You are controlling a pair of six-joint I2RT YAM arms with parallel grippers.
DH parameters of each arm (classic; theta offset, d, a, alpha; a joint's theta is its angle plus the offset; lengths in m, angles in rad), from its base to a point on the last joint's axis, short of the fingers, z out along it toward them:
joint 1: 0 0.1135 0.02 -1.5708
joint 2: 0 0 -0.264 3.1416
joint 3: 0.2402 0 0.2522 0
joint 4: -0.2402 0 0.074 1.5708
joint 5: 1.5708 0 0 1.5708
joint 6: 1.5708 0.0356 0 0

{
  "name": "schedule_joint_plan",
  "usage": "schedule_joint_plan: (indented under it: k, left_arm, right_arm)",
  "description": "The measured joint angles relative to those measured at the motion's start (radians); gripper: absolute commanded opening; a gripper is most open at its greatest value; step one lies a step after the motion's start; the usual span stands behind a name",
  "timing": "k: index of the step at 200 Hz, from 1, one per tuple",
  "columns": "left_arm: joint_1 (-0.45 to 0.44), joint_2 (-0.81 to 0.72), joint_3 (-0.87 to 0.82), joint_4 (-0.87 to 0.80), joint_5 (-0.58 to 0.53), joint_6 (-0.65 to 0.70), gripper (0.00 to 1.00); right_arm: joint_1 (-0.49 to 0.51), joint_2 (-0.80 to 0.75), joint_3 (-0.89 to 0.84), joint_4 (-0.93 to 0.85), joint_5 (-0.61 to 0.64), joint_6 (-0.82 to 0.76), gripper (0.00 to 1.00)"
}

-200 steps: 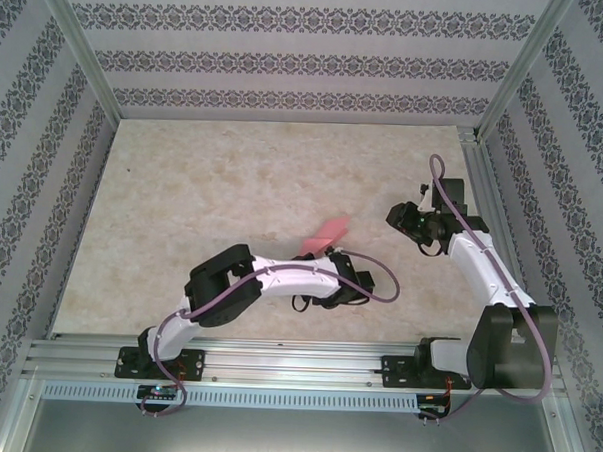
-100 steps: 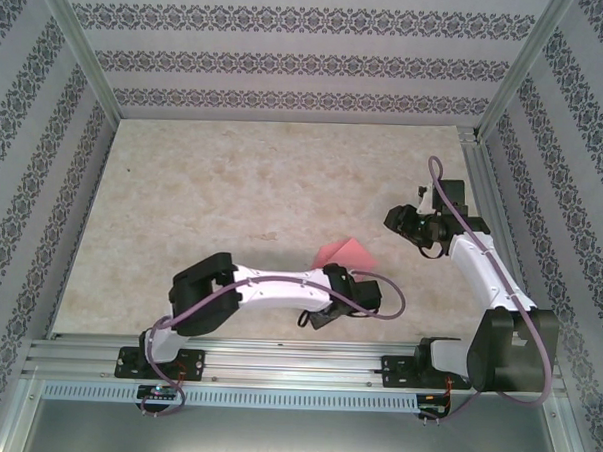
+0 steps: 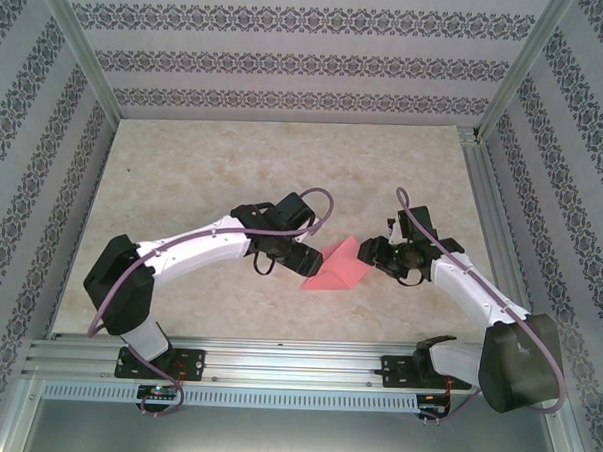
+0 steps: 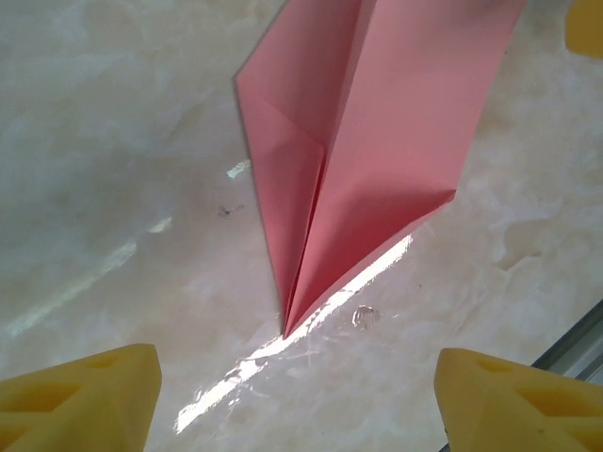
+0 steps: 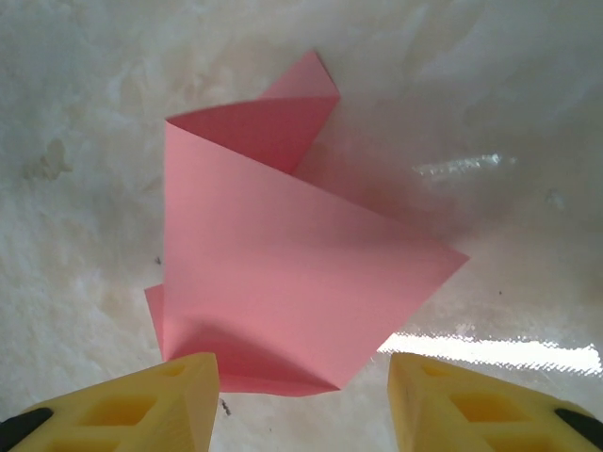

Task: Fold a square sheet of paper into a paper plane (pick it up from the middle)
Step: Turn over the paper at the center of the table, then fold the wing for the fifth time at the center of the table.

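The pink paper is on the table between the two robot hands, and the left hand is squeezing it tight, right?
Not quite. The left gripper isn't squeezing it: the left wrist view shows its jaws wide open, with the pink paper lying free ahead of them. It is on the table, between that and the right gripper.

Bright, even light from overhead. The glossy beige marbled tabletop (image 4: 113,141) shows white glare streaks in both wrist views. The folded pink-red paper (image 5: 283,273) casts a soft shadow. The yellow fingertips (image 4: 85,395) are blurred and out of focus. The top view is slightly soft.
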Motion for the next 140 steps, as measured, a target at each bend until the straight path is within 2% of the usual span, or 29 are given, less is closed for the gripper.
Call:
schedule_joint_plan:
  k: [39, 55, 79, 103, 127, 140]
  left_arm:
    - [0.013, 0.129, 0.000, 0.069, 0.176, 0.061, 0.86]
    - [0.022, 0.180, 0.021, 0.071, 0.202, 0.096, 0.92]
    - [0.031, 0.270, 0.083, 0.072, 0.217, 0.143, 0.92]
    - [0.033, 0.320, 0.112, 0.079, 0.237, 0.165, 0.83]
    - [0.034, 0.355, 0.150, 0.079, 0.250, 0.181, 0.66]
    - [0.034, 0.364, 0.161, 0.080, 0.259, 0.183, 0.52]
  right_arm:
    - [0.016, -0.004, -0.016, 0.012, 0.013, 0.030, 0.53]
    - [0.015, -0.004, -0.015, 0.011, 0.016, 0.029, 0.53]
    - [0.016, -0.004, -0.002, -0.002, 0.029, 0.026, 0.54]
    - [0.015, -0.004, 0.024, -0.014, 0.039, 0.018, 0.54]
    - [0.015, -0.004, 0.038, -0.023, 0.045, 0.010, 0.54]
    - [0.015, -0.004, 0.039, -0.028, 0.046, 0.003, 0.54]
